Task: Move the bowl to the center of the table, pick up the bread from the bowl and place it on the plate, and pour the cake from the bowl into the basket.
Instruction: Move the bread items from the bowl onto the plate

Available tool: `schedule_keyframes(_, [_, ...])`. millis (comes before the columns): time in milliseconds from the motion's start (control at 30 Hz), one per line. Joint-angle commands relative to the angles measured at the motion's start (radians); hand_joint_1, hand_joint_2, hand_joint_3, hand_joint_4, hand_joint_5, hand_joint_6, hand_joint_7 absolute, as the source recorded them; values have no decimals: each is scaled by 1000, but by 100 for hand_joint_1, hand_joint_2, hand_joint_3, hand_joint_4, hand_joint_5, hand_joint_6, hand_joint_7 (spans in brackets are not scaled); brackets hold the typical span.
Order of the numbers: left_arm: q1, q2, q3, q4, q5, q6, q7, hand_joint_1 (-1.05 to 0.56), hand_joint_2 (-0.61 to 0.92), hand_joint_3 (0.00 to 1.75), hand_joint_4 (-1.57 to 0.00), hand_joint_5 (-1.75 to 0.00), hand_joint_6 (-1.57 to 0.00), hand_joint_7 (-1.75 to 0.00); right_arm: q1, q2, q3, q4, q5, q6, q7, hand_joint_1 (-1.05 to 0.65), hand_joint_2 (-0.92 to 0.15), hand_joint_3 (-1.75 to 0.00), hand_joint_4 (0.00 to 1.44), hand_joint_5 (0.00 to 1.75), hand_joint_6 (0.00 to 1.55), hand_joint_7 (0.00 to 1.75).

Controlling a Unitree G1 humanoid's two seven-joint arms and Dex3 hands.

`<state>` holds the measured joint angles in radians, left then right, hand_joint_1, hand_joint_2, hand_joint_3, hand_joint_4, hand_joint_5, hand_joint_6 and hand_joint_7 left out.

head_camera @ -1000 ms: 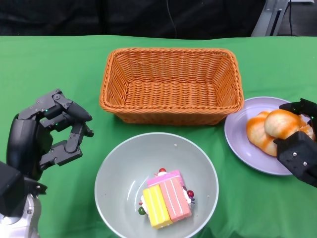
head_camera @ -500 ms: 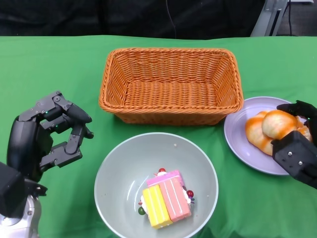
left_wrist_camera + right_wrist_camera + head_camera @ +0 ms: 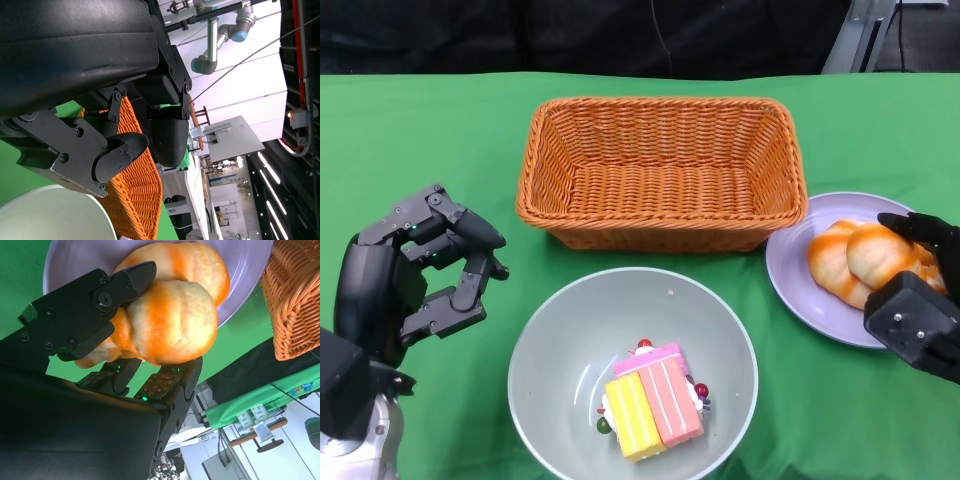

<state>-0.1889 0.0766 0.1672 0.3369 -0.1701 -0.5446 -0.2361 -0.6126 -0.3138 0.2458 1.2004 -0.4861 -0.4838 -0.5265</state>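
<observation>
A grey bowl (image 3: 535,340) sits at the table's front centre with a pink and yellow cake slice (image 3: 653,400) lying in it. The orange-glazed bread (image 3: 865,262) lies over the purple plate (image 3: 795,270) at the right. My right hand (image 3: 918,320) is around the bread; in the right wrist view its fingers (image 3: 95,305) wrap the bread (image 3: 170,320) from two sides above the plate (image 3: 80,260). The bread touches the plate. Left of the bowl, my left hand (image 3: 420,270) hangs with fingers curled closed and nothing in them.
An empty wicker basket (image 3: 660,170) stands behind the bowl, close to the plate's left edge. A green cloth covers the table. The left wrist view shows the basket (image 3: 140,190) and the bowl's rim (image 3: 50,215) beyond the hand's fingers (image 3: 125,145).
My right hand has opened wider around the bread. The whole head picture has shifted a little. The left hand, bowl and cake have not moved.
</observation>
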Motion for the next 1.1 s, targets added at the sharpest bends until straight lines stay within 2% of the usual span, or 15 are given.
schedule_keyframes(33, [-5, 20, 9, 14, -4, -25, -5, -3, 61, 101, -75, -152, -77, -132, -3, -11, 11, -1, -11, 12, -2, -15, -92, -9, 93, 19, 82, 0])
schedule_keyframes(133, [-2, 18, 8, 6, -7, -13, -1, -3, 62, 101, -75, -152, -77, -132, -1, -12, 18, -1, -15, 13, -5, -15, -92, -8, 92, 19, 81, 0])
schedule_keyframes(267, [-6, 18, 8, 16, -7, -27, -4, -3, 62, 101, -75, -152, -77, -131, 0, -12, 23, 0, -17, 20, 0, -19, -92, -6, 81, 11, 79, 0])
schedule_keyframes(433, [-10, 20, 7, 25, -1, -33, -2, -4, 61, 102, -76, -152, -77, -132, 1, -14, 26, -5, -17, 22, 8, -25, -92, -5, 75, 5, 75, 0])
schedule_keyframes(567, [-15, 19, 6, 31, 2, -38, 1, -5, 60, 102, -76, -151, -77, -132, 2, -18, 35, -16, -24, 22, 18, -40, -92, -6, 62, 0, 56, 0])
schedule_keyframes(700, [-19, 18, 5, 38, 1, -36, 0, -5, 61, 102, -75, -151, -77, -132, 2, -19, 35, -22, -28, 18, 19, -49, -92, -7, 54, 0, 46, 0])
schedule_keyframes(1100, [-22, 15, 2, 37, -2, -26, 3, -3, 61, 102, -76, -153, -78, -133, 10, -15, 30, -46, -24, 32, 28, -56, -92, -8, 45, 0, 39, 0])
